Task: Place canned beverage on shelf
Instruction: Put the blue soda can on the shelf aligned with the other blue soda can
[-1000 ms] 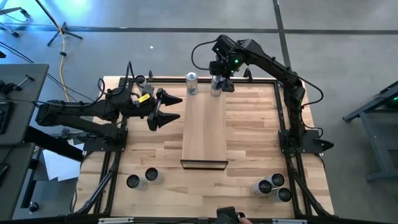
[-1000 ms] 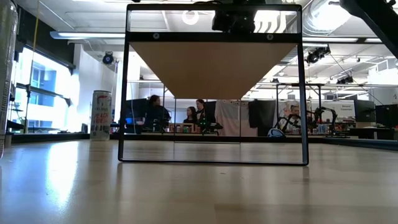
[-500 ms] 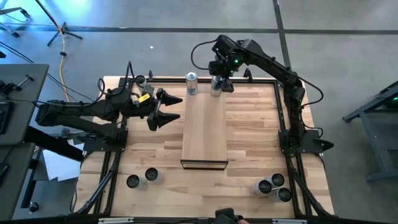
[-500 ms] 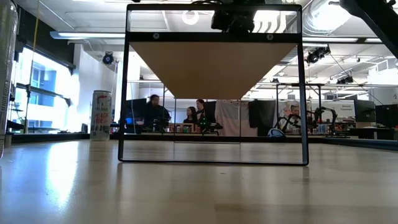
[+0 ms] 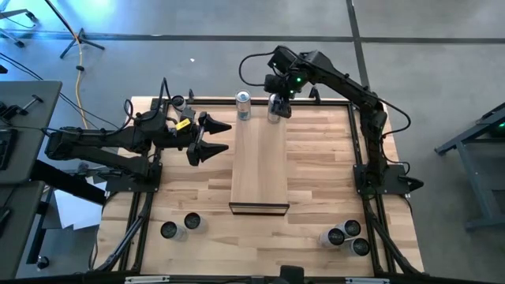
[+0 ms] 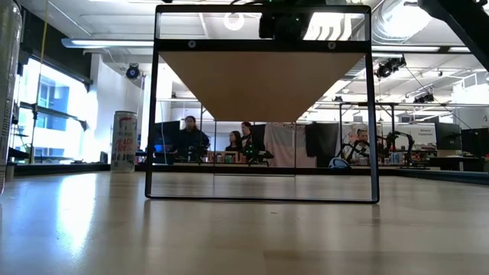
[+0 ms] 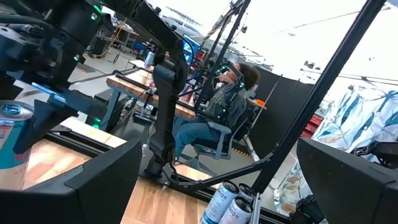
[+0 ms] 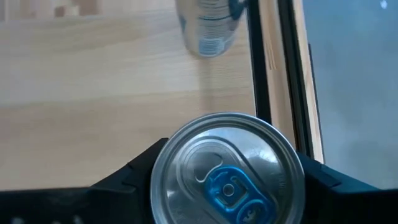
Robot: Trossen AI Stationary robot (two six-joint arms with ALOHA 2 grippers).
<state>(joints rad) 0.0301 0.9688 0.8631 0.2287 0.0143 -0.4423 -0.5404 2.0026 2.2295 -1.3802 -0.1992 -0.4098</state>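
Top centre of the high view, the right pincer [image 5: 275, 105] clasps the silver blue-tabbed can [image 8: 225, 170] at the long pale wooden shelf [image 5: 259, 170]'s far end, best kept upright, while the left pincer [image 5: 215, 137] waits agape.

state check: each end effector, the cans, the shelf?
Right end effector: closed around a can at the shelf's far end.
Gripped can: upright, tab unopened.
Second can: upright on the shelf's far end, free.
Left end effector: open, empty, beside the shelf.
Shelf: bare along its near length.
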